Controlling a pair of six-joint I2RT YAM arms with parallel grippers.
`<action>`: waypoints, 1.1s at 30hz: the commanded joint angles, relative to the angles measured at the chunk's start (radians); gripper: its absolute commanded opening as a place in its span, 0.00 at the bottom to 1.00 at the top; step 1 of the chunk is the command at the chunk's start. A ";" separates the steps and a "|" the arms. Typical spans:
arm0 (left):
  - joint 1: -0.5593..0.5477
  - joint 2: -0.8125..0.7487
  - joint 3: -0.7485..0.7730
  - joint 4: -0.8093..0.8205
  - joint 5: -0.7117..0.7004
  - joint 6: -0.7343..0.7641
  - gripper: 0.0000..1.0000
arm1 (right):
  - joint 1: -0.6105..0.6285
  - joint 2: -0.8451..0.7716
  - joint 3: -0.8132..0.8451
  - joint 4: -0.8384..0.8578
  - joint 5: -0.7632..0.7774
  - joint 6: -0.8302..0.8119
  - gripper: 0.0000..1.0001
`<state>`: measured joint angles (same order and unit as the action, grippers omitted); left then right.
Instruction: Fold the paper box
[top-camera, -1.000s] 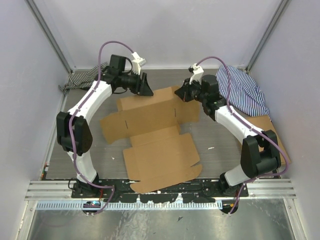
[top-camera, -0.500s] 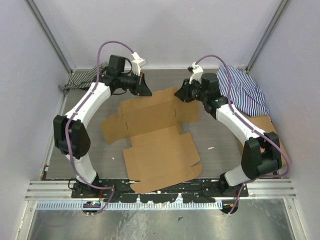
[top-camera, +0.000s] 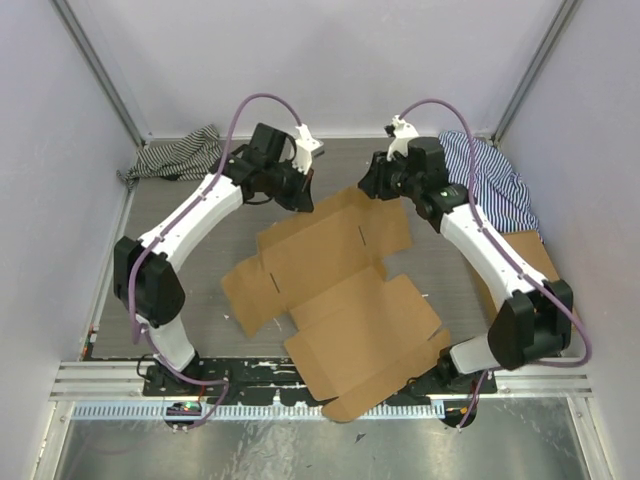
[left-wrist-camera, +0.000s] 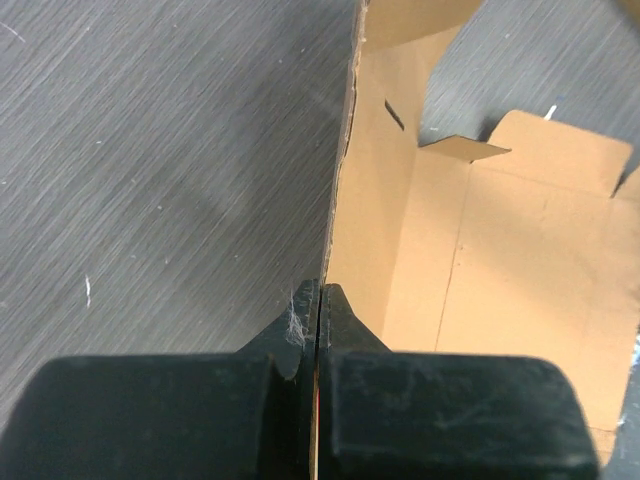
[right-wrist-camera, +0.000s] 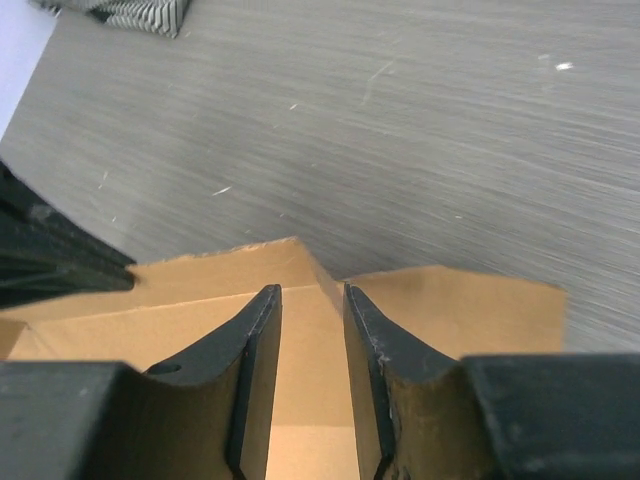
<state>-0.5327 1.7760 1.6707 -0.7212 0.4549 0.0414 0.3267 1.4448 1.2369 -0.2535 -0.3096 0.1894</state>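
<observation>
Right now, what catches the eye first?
The unfolded paper box sprawls across the table, reaching its near edge. The left gripper is pinched shut on the box's far edge, and the right gripper is open at the far flap. A striped cloth and a striped shirt fill the far corners.

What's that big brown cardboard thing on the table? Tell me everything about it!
It's the paper box, a plain brown corrugated cardboard sheet cut with flaps and slits. It is mostly unfolded and lies on the grey table. Its near corner pokes over the rail at the front. Its far left edge is lifted, and the left pincer is shut on it. The right pincer stands open over the far corner.
</observation>
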 joint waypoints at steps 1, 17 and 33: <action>-0.069 -0.090 0.012 -0.055 -0.193 0.033 0.00 | 0.006 -0.155 0.032 -0.034 0.274 0.046 0.37; -0.391 -0.261 -0.095 -0.037 -0.828 0.206 0.00 | -0.102 0.034 0.072 -0.208 0.601 0.188 0.35; -0.574 -0.099 -0.176 0.025 -1.245 0.341 0.00 | -0.242 0.369 0.199 -0.007 -0.094 0.099 0.29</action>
<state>-1.0874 1.6512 1.5013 -0.7319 -0.6838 0.3477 0.0738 1.7382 1.3556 -0.3515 -0.1745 0.3176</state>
